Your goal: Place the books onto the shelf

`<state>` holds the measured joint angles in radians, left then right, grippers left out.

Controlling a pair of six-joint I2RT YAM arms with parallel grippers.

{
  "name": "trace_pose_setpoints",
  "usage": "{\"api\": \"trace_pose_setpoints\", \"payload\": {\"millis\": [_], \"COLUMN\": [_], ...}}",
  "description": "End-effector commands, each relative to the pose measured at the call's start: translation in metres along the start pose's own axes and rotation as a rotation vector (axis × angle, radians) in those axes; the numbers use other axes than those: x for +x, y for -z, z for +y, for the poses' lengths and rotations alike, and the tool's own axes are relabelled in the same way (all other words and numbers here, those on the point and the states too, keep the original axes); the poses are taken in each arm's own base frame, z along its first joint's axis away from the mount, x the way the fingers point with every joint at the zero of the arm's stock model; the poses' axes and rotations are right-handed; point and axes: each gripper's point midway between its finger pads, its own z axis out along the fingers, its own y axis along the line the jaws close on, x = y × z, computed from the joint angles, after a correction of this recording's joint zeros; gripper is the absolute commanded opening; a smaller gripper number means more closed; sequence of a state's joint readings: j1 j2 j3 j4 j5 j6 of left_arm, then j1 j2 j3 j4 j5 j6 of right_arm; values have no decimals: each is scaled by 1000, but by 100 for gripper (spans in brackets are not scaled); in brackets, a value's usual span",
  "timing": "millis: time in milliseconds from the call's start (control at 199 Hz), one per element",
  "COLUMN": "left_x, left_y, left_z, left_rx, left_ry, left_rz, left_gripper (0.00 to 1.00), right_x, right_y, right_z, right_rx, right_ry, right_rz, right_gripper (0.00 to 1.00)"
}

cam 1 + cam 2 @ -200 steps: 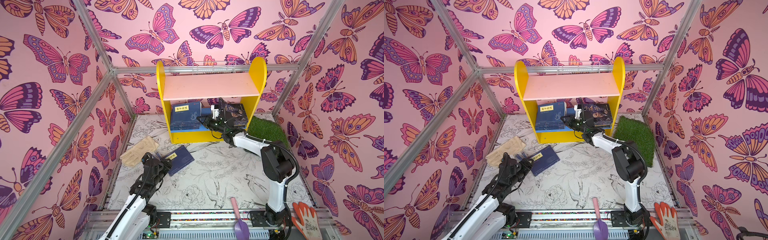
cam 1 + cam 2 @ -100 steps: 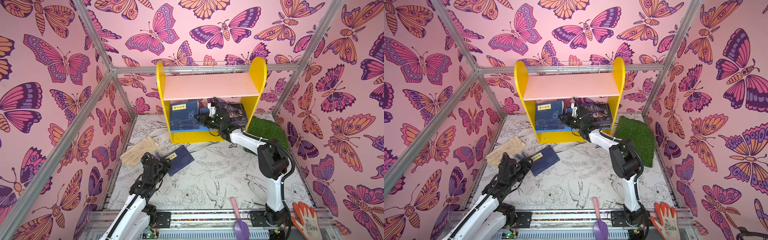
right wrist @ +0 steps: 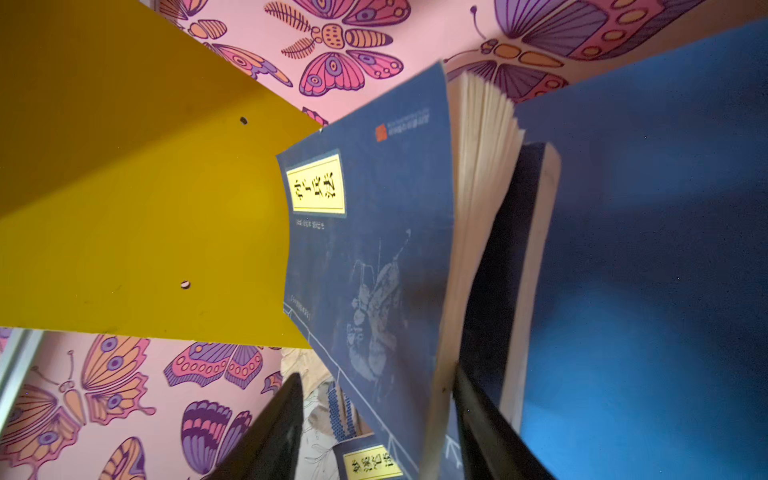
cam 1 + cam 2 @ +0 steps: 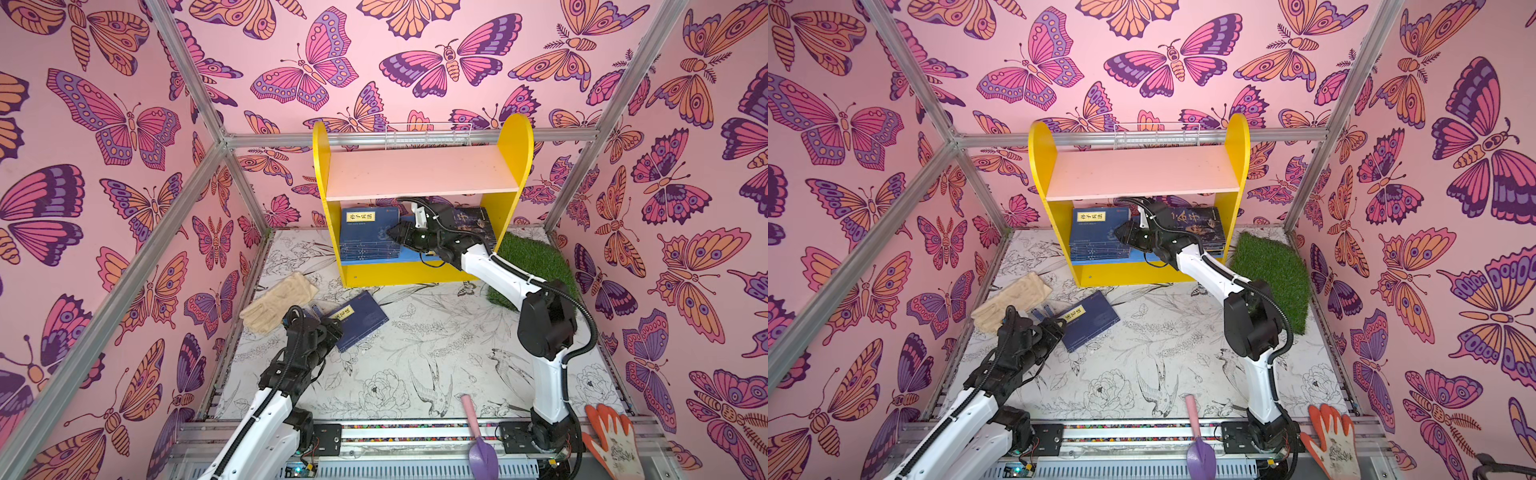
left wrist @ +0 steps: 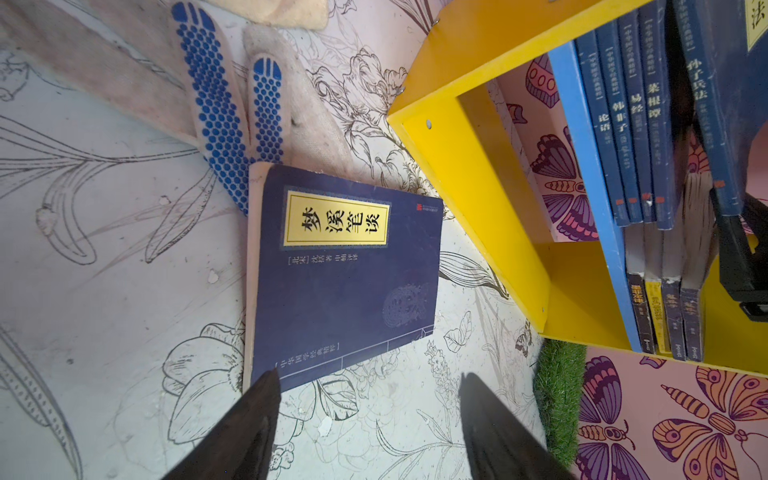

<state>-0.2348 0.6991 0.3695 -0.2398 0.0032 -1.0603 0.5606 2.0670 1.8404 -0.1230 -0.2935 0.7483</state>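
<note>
Newly opened right pincer straddles top book; glove touches floor book.

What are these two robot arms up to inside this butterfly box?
They are shelving books. The right gripper reaches into the lower tier of the yellow-sided shelf, jaws open around the edge of a navy paperback with a yellow label that sits tilted on a pile of navy books. The left gripper hovers, open, at the corner of another navy yellow-labelled paperback lying flat on the flower-print table.
</note>
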Motion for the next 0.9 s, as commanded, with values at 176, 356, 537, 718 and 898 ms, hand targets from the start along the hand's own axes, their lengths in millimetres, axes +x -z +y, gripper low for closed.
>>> {"api": "trace_pose_setpoints", "payload": {"millis": [176,356,537,718,898], "left_x": [1,7,15,14,13], "left_y": [1,-6,-22,-39,-53], "left_z": [10,25,34,36,41], "left_rx": [-69,-155,-205,-214,-250], "left_ry": [18,22,17,-4,-26], "left_rz": [17,55,121,130,145], "left_gripper": [70,70,70,69,68], "right_x": [-14,26,112,188,216], "right_y": [34,65,78,59,25], "right_z": [-9,-5,-15,-30,-48], "right_rx": [140,84,70,40,62], "right_ry": [135,185,286,291,245], "right_rz": [-59,-20,162,345,437], "right_gripper": [60,59,59,59,58]}}
